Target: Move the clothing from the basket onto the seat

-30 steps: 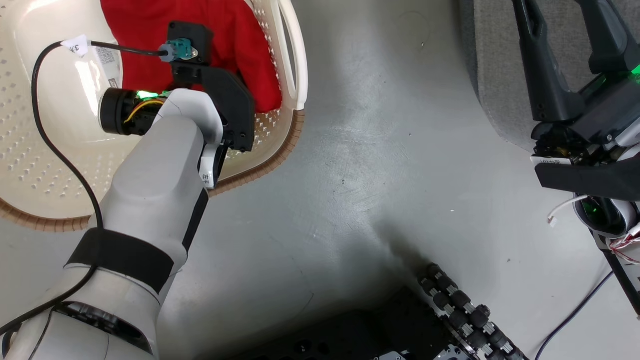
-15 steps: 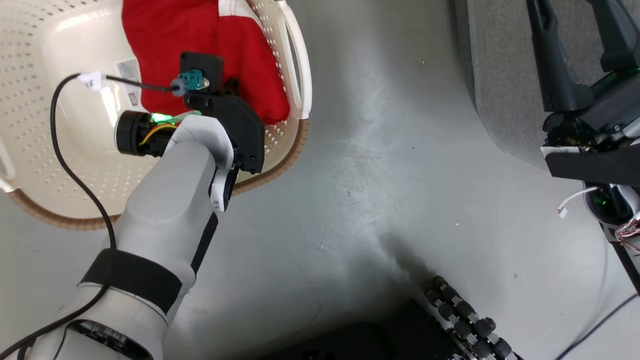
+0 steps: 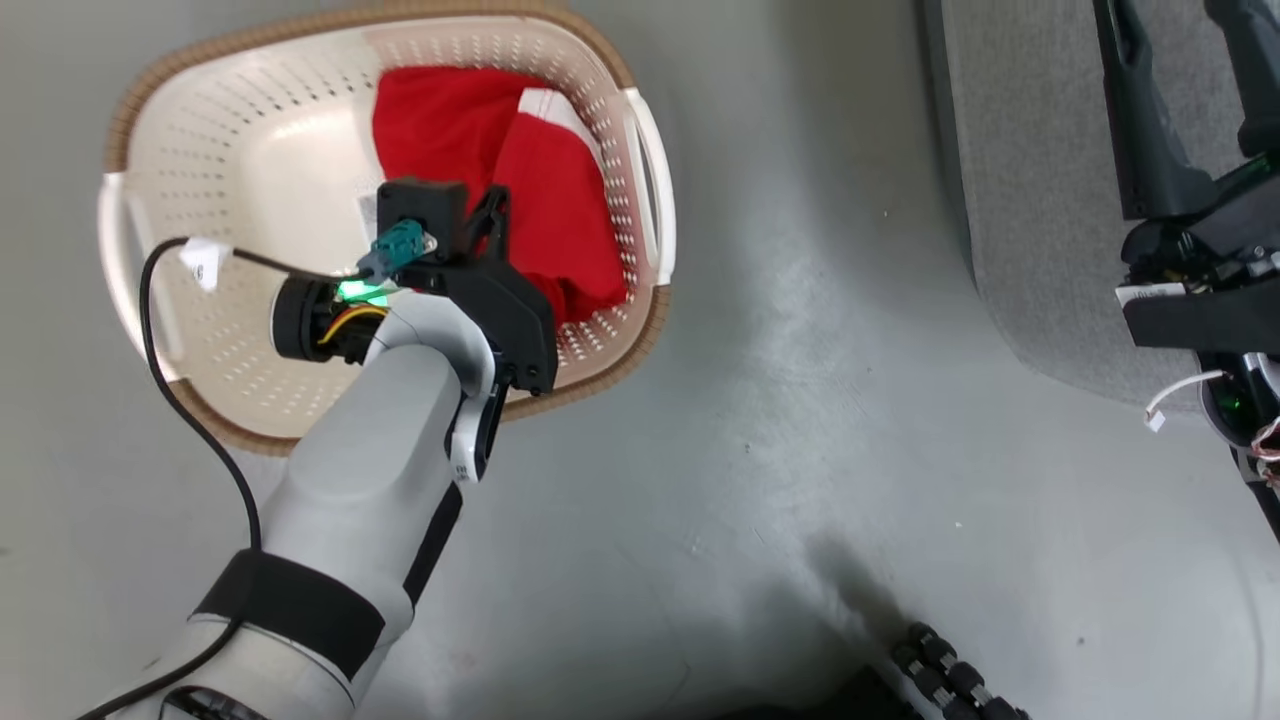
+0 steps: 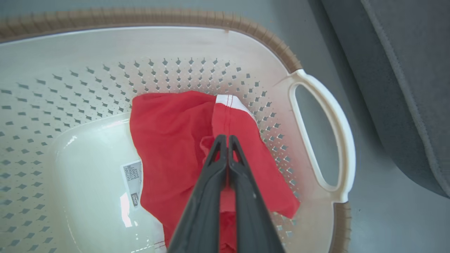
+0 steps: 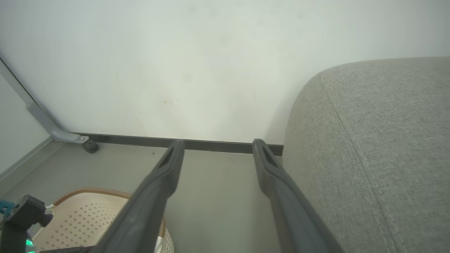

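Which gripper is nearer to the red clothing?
Left. The left gripper is shut on the clothing in the basket; the right gripper hangs open by the seat.

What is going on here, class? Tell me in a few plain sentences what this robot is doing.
The robot's left gripper is shut on what looks like a fold of the red clothing, which lies inside the basket on the floor, not yet lifted out. Its right gripper hangs open near the grey seat, holding nothing.
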`<state>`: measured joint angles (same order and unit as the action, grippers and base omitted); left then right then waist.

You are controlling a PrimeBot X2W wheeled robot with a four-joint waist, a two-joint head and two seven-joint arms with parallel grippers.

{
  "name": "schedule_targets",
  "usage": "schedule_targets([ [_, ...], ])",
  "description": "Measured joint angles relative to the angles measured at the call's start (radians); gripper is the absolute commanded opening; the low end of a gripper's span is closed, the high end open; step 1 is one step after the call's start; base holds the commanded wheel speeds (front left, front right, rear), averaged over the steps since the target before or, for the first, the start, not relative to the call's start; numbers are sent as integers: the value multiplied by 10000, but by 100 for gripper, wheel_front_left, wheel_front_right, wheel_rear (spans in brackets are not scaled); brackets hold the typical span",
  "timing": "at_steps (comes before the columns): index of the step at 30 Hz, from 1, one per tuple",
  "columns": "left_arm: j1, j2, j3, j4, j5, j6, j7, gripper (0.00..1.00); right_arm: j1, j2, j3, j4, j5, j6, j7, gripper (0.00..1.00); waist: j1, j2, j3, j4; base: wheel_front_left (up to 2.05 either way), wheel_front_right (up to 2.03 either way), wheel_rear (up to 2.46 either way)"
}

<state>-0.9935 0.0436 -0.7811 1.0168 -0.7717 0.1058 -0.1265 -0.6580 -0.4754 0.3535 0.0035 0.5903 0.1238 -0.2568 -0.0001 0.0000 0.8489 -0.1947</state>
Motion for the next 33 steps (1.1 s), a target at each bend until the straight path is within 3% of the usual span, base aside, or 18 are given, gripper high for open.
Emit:
schedule_targets([
  [8, 570, -19, -100, -397, -374, 82, -1156, 0, 561, -38, -117, 527, -27, 0, 0, 100, 0, -1, -1060, 440, 0, 0, 0],
  [22, 1664, -54, 353, -581, -466, 86, -1231, 0, 1452, 261, -155, 1392, -291, 0, 2, 100, -1, -1, -3201, 1301, 0, 0, 0],
  [33, 2658, 153, 1026, -1528, -121, 84, -1231, 0, 2446, 755, -134, 2117, -508, 0, 2, 100, -1, -1, -4828, 1758, 0, 0, 0],
])
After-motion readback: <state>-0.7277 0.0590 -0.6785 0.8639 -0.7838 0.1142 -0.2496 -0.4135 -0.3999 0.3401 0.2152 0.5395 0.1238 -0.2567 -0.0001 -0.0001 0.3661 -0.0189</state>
